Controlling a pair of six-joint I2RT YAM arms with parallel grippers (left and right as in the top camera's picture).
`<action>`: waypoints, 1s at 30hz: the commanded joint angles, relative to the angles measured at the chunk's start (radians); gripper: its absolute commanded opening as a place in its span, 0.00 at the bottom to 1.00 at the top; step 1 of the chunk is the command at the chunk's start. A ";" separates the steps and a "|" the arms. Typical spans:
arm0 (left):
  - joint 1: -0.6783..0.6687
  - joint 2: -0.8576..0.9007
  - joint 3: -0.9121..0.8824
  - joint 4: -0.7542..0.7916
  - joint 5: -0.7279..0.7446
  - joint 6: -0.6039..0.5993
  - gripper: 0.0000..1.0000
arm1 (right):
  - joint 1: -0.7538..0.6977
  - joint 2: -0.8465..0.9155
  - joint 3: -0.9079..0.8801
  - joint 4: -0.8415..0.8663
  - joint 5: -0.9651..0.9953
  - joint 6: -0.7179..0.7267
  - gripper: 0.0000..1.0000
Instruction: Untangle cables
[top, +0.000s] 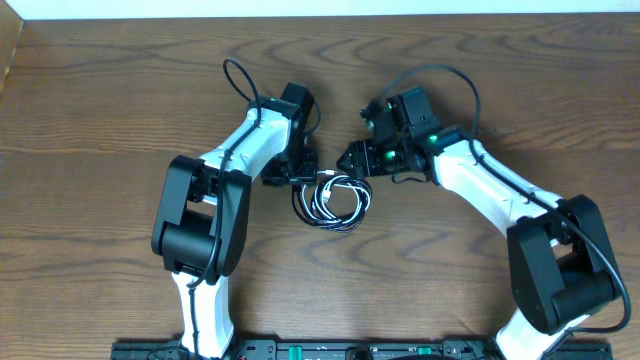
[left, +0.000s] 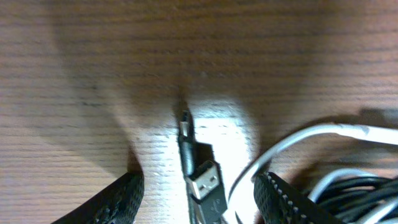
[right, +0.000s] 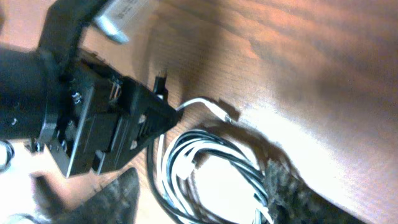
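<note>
Left gripper (left: 199, 186) released, fingers straddling the USB plug (left: 206, 179) without clamping it. Right gripper (right: 199, 177) released, above the coil. Black cable (top: 345, 218) and white cable (top: 328, 192) lie tangled at the centre of the table (top: 100, 120), between the grippers.

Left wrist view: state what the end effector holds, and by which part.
Nothing is held. The left end effector stands open; a USB plug lies between its fingers, with a gap on each side.

left gripper (left: 199, 190): jaws apart | right gripper (right: 205, 186): jaws apart
</note>
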 joint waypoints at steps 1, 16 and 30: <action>0.000 0.034 -0.006 -0.018 0.070 0.013 0.62 | 0.043 -0.017 0.021 -0.027 0.095 -0.215 0.67; 0.000 0.034 -0.013 -0.125 0.071 -0.040 0.53 | 0.121 0.083 0.020 -0.134 0.390 -0.442 0.67; -0.028 0.034 -0.013 -0.028 0.153 -0.035 0.32 | 0.066 0.082 0.021 -0.217 0.647 -0.266 0.33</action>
